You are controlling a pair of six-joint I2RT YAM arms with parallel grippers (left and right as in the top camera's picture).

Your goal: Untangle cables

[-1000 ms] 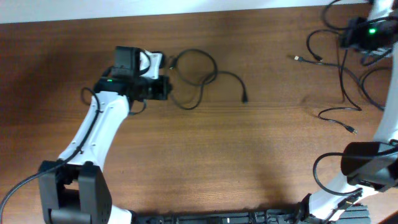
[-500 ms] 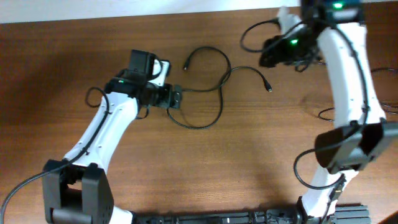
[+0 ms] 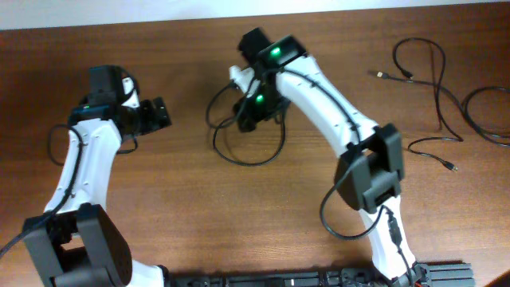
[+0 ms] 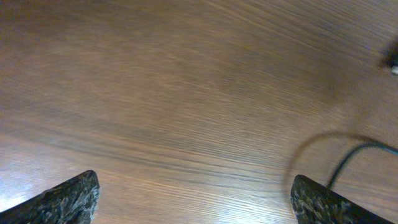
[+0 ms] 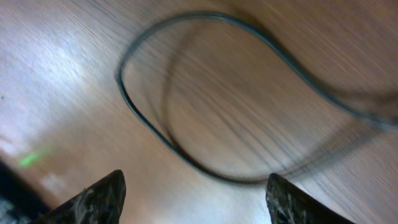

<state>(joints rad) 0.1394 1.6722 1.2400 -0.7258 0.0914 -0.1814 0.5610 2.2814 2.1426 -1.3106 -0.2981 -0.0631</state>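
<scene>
From overhead, the looped cable [image 3: 231,159] lies in the middle of the tabletop [image 3: 319,207], curling over itself. The right hand [image 3: 247,112] is reached across and sits right over the upper part of the loop, while the left hand [image 3: 155,115] is off to the loop's left, apart from it and holding nothing. The other cables [image 3: 434,72] lie well apart at the far right, so this loop looks like the piece in hand. The sensible move is for the right hand to take one strand only, near where the cord crosses itself. It should then draw it outward toward bare wood, not up, so the coil opens rather than tightens. In the left wrist view, the fingertips [image 4: 68,196] stand wide apart with only wood between them. A length of cable curves in at the right edge, blurred. This hand could pin or take that end once the other pulls, but it must first come closer. In the right wrist view, the jaws are spread and empty, and the loop arcs across the wood ahead of them, not yet between them. To do this well, the hand should drop squarely over the near strand, shut on it alone and avoid catching both sides of the loop.
</scene>
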